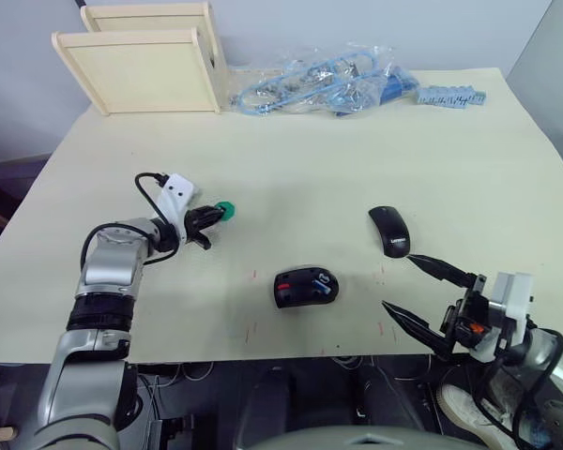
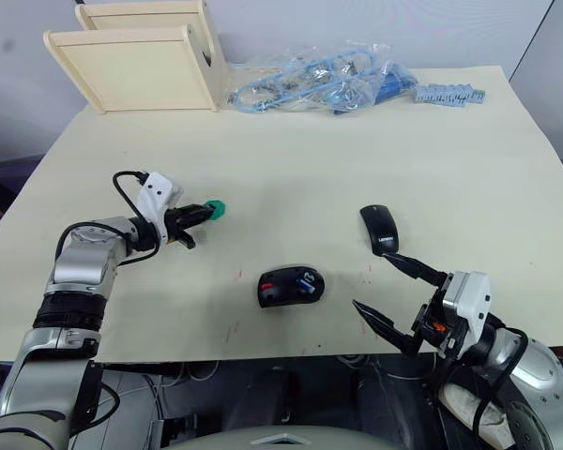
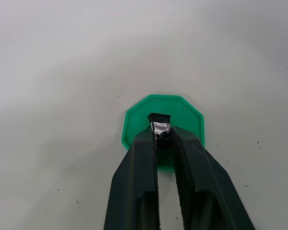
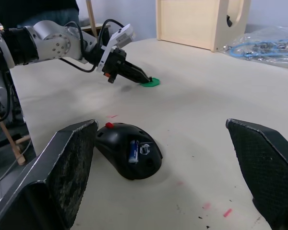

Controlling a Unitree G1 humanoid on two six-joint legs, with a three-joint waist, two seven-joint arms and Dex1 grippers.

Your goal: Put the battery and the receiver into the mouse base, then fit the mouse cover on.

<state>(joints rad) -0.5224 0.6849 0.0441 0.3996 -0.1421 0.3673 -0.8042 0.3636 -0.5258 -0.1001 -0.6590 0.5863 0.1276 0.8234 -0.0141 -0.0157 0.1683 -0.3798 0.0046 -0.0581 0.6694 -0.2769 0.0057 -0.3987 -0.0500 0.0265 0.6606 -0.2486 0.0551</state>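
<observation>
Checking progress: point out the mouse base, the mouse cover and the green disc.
mouse base (image 1: pixel 305 286), left eye view, red-and-black top.
mouse cover (image 1: pixel 388 230), left eye view, middle of shell.
green disc (image 3: pixel 189 122), left wrist view, bare face beside the fingers.

Green disc (image 3: pixel 163 125), blue battery (image 4: pixel 133 151)

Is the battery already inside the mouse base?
Yes. The blue battery lies in the open mouse base; the mouse cover lies apart on the table.

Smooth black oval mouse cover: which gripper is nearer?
Right. The right gripper is open just beside the smooth black oval mouse cover; the left gripper is far across the table, at the green disc.
</observation>
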